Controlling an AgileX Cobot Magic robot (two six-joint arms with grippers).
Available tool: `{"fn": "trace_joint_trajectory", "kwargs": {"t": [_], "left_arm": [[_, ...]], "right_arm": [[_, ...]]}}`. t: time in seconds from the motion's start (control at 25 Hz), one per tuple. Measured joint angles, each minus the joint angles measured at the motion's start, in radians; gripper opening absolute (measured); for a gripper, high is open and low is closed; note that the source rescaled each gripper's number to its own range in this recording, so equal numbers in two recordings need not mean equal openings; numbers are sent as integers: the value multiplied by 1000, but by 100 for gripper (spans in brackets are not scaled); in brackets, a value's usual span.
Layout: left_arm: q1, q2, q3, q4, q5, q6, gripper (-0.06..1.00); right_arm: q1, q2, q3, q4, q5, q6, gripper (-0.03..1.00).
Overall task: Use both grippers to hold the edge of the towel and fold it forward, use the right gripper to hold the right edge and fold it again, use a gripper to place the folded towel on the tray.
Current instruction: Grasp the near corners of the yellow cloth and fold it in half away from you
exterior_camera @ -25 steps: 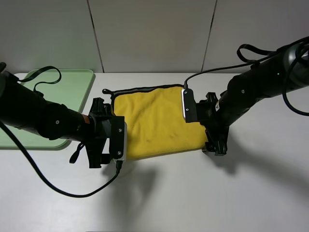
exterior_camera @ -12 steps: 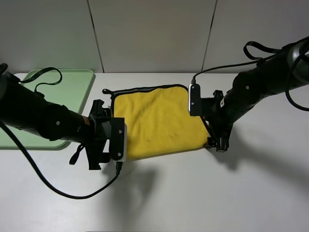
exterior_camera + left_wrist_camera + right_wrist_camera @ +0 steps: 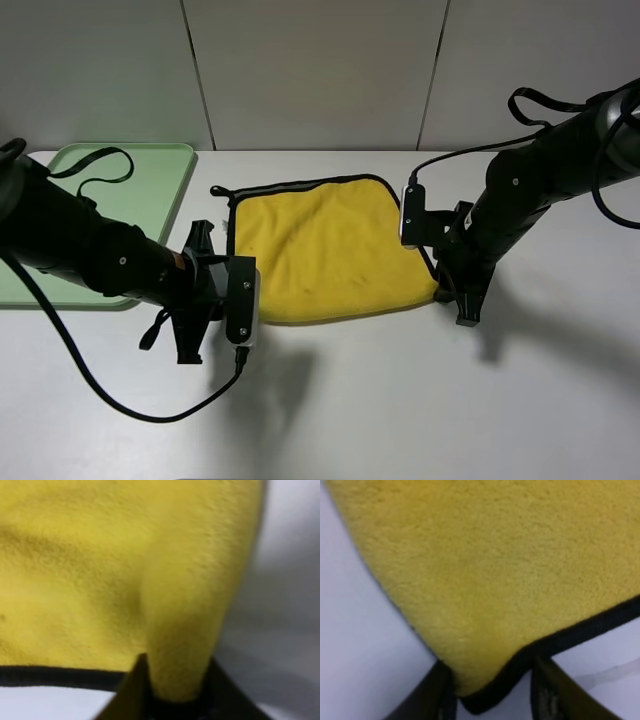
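Bare white table lies open along the whole near side and at far right. The left arm crosses the tray's near right corner and fills the gap between tray and towel; its cable loops over the near table. The right arm blocks the towel's right side. The strip between towel and wall is free.

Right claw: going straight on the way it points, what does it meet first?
Probably the towel: its black-trimmed corner lies between the open fingers of the right claw, so cloth comes first.
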Motion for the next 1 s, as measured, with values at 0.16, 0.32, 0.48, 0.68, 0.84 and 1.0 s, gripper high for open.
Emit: {"fn": "trace_joint_trajectory", "kwargs": {"t": [0.16,0.32,0.48,0.68,0.84,1.0], "left_arm": [[0,1,1,0,1,0,1],[0,1,1,0,1,0,0],[0,1,1,0,1,0,0],[0,1,2,0,0,0,0],[0,-11,4,0,8,0,0],[0,-73,6,0,37,0,0]], "right_arm": [[0,1,0,7,3,25,28],[0,2,0,41,3,37,5],[0,3,0,60,1,38,0],[0,-9,2,60,3,38,0],[0,-59,8,71,32,40,0],[0,-136,9,73,65,58,0]]}}
